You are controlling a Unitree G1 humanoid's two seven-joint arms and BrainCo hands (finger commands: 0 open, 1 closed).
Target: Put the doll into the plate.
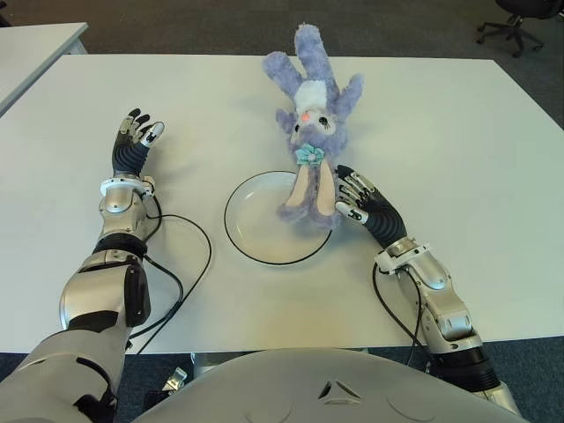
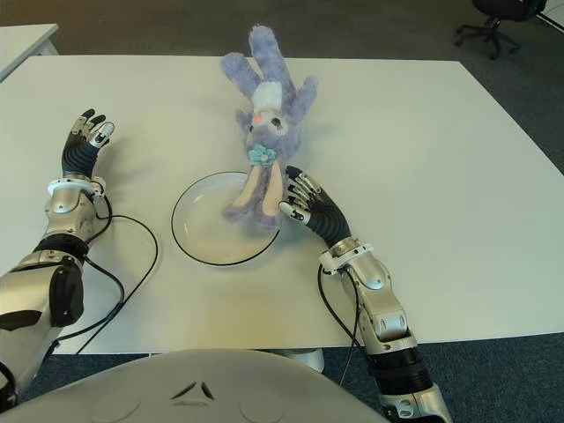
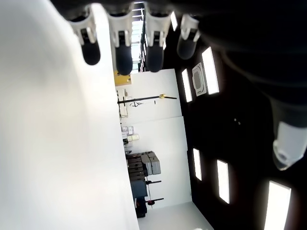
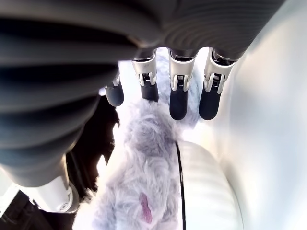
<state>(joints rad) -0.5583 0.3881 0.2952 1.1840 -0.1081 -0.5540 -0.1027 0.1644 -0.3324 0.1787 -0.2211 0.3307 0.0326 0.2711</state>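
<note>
Doll: a lilac plush rabbit (image 1: 310,123) lies face up on the white counter (image 1: 458,141), legs pointing away from the robot, its long ears draped over the far-right rim of the plate; head and body are outside the plate.
Plate: a white plate with a dark rim (image 1: 251,251) sits at the counter's centre, just in front of the robot; only the doll's ears lie in it.
Right hand: the right hand (image 1: 355,199) is just beside the doll's ears on their right, at the plate's edge; its wrist view shows the fingers (image 4: 177,103) extended over the fur, not closed round anything, so it holds nothing.
Left hand: the left hand (image 1: 134,141) shows well to the left of the plate, fingers straight and empty.
Handling: likely light, soft and floppy; it should squash under the fingers and sag when lifted, with no risk of breaking.
Where to hold: the torso, beyond the blue bow (image 1: 309,155) and the face, looks best; gripping the limp ears would leave the body dangling.
Progress: only partly in; the body needs drawing toward the plate's centre.
</note>
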